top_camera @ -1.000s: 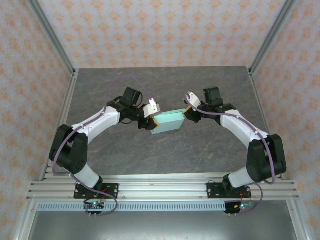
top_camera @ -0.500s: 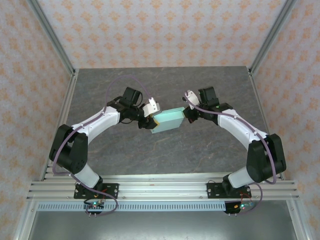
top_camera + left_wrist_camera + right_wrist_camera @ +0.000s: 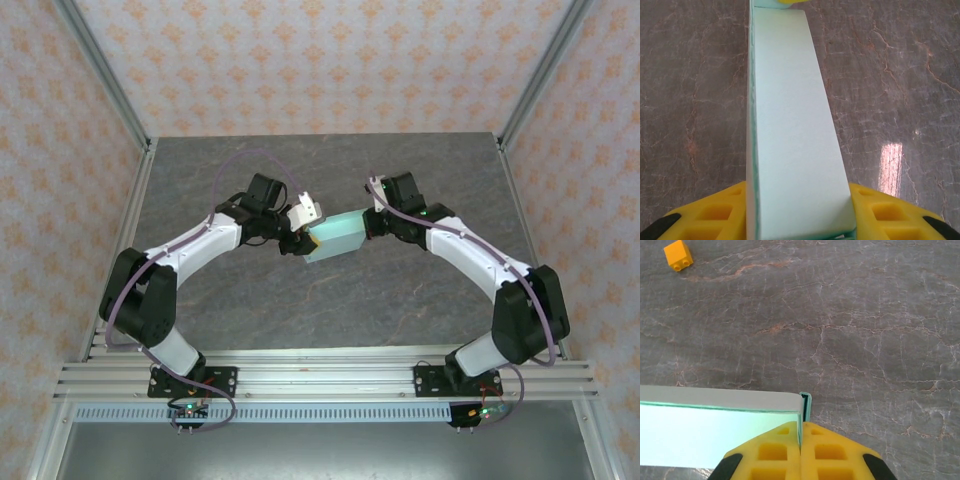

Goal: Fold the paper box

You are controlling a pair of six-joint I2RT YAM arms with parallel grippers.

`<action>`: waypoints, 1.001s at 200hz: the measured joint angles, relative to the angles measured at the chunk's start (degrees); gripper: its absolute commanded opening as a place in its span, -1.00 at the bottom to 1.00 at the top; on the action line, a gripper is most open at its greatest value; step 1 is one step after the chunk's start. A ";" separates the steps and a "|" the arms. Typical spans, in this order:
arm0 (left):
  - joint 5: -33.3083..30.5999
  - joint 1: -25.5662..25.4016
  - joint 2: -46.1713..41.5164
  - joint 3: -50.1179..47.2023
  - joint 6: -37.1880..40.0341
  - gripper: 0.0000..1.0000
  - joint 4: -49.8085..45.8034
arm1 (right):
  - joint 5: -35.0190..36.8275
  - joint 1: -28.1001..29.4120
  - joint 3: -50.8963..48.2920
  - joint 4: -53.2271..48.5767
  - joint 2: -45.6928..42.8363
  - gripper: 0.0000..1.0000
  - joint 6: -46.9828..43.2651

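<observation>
Pale walls [image 3: 320,60] patterned with orange florets; grey veined stone tabletop [image 3: 400,300]; aluminium posts [image 3: 107,75] at the corners.

Paper box [image 3: 790,125] thin matt card, smooth; table [image 3: 900,100] dark veined stone-look slab, polished and glare-catching; right gripper [image 3: 800,435] fingers moulded yellow plastic, dull; small block [image 3: 678,255] orange plastic.

1x paper box [image 3: 335,238], 1x orange blk [image 3: 678,255].
</observation>
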 measured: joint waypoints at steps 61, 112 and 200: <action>-0.59 0.00 1.57 0.00 -0.50 -0.60 0.59 | 2.69 0.79 -4.15 5.90 0.44 -1.00 2.91; -0.74 0.00 3.43 0.13 -0.04 -0.60 0.59 | 2.93 0.87 -7.13 9.97 0.52 -1.00 2.69; -1.40 0.00 4.96 2.56 0.87 -0.57 -1.36 | 4.22 0.87 -9.88 15.39 0.46 -1.00 2.71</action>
